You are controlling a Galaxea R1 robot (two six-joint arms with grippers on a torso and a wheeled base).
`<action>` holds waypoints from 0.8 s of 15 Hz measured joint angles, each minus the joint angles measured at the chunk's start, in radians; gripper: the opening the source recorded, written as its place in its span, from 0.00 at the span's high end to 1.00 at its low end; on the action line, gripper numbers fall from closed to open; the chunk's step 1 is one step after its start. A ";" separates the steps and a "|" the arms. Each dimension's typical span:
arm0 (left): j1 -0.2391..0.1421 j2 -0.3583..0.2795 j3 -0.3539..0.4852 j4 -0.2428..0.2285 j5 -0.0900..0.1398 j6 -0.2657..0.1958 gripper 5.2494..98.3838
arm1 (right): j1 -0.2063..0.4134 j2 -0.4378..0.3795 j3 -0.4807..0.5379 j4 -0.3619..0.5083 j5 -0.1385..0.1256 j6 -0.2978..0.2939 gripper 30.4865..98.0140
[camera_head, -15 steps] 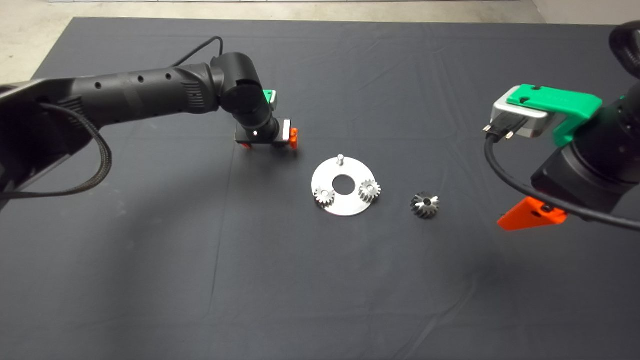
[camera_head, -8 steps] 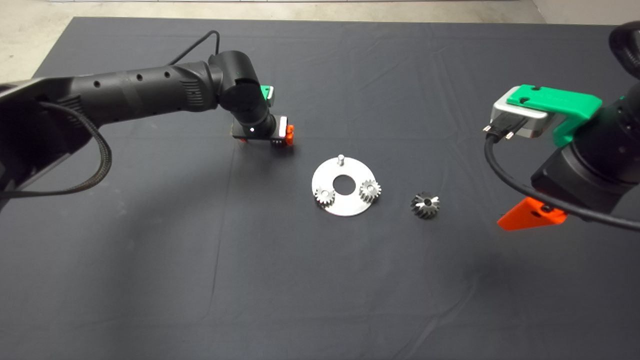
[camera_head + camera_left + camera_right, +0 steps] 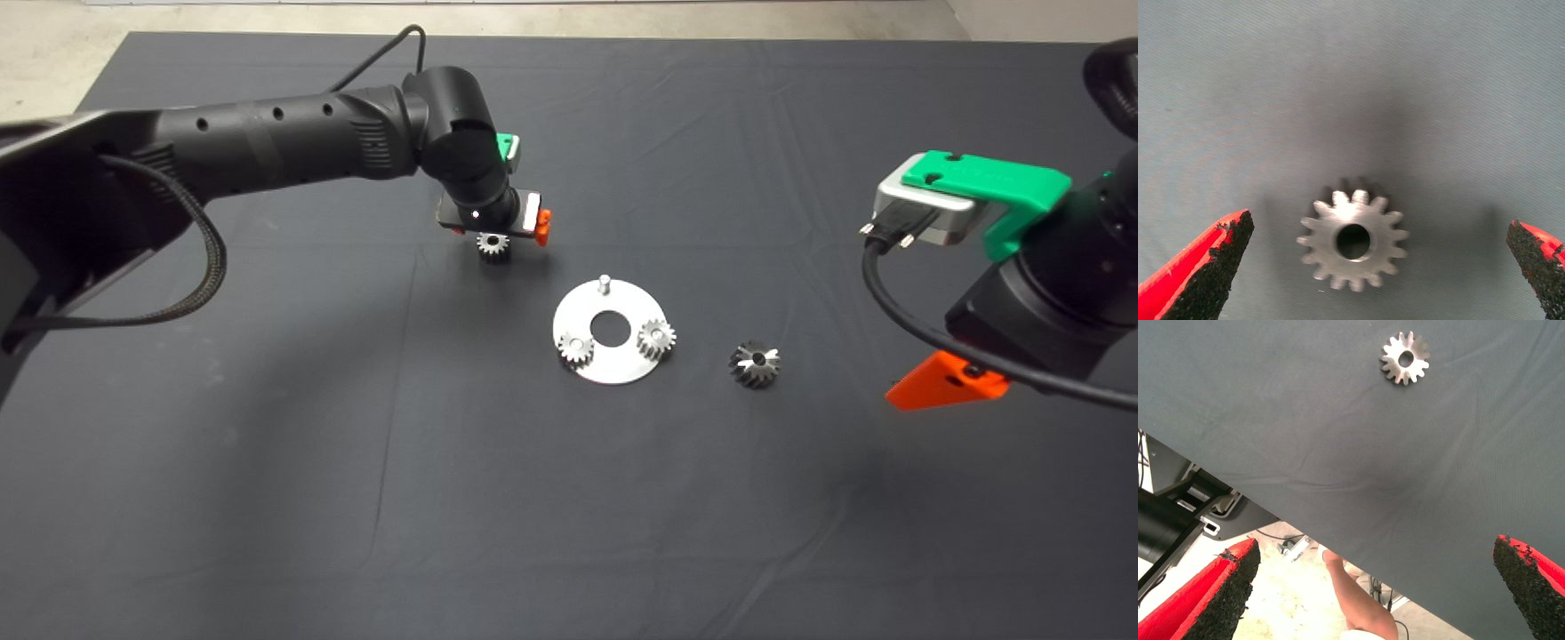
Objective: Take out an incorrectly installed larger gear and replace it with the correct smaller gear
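Left end effector (image 3: 494,233): over the far middle of the dark mat (image 3: 356,462), fingers (image 3: 1211,267) spread wide, holding nothing, straddling one smaller gear without touching it.
Smaller gear (image 3: 492,244): flat on the mat under the left end effector, at about 10 o'clock from the round plate, clearly off it; bore facing up in the left wrist view (image 3: 1353,241).
Small silver gears, count: three in all, one loose and two seated on the plate, at its 7 o'clock (image 3: 576,348) and 3 o'clock (image 3: 656,339).
Round plate (image 3: 613,363): one, silver, centre hole open, a bare pin (image 3: 605,284) standing at its 12 o'clock.
Larger gear (image 3: 756,364): one, alone on the mat just off the plate's 3 o'clock side, tipped a little.
Right end effector (image 3: 1378,593): at the right edge of the bench, fingers wide apart, nothing between them.
Right wrist view: one toothed gear (image 3: 1405,358) on the mat; a person's leg (image 3: 1355,600) beyond the mat edge.
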 measured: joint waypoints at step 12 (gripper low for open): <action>0.001 0.025 -0.083 0.006 0.029 0.035 0.01 | 0.000 0.000 0.004 0.000 0.001 0.000 0.08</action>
